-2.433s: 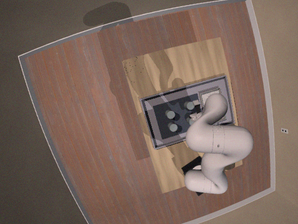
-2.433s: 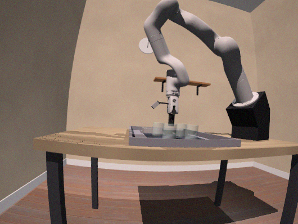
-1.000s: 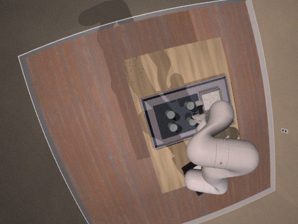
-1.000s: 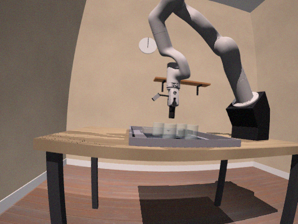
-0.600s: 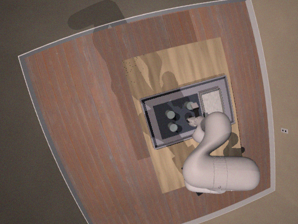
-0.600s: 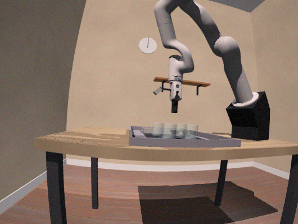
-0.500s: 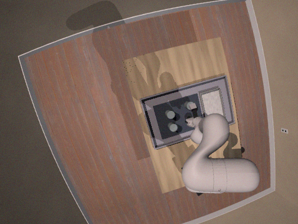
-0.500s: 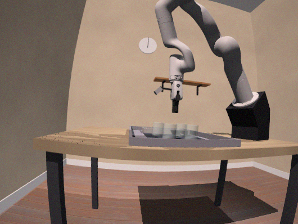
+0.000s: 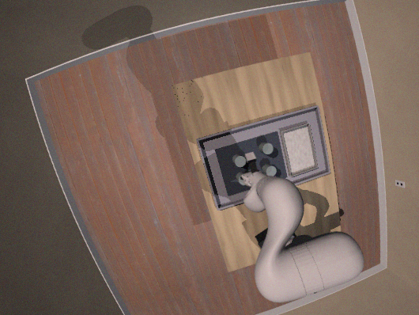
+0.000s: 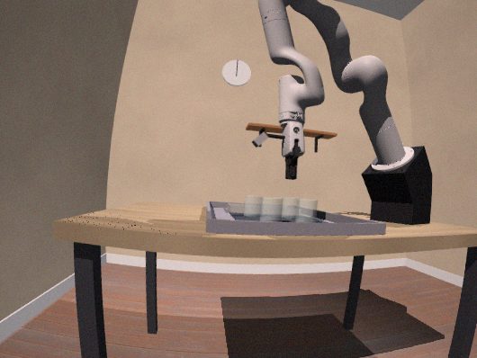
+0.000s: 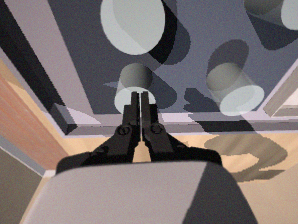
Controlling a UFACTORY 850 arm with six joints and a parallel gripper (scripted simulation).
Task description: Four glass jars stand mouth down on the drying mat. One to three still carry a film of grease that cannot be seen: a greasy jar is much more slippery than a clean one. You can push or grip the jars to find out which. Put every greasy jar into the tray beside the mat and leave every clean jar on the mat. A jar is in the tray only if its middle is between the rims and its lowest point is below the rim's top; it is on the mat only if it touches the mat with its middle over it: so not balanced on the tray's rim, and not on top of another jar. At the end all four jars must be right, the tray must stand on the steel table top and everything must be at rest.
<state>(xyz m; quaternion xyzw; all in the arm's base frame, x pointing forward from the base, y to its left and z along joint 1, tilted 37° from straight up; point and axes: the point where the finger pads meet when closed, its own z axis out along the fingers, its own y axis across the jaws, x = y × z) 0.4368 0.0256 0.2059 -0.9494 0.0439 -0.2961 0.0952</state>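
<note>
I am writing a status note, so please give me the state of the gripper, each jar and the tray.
gripper: shut, holding nothing, above the jars.
leftmost jar: standing on the mat.
second jar: standing on the mat.
third jar: standing on the mat.
rightmost jar: standing on the mat.
tray: beside the mat, no jar inside.
</note>
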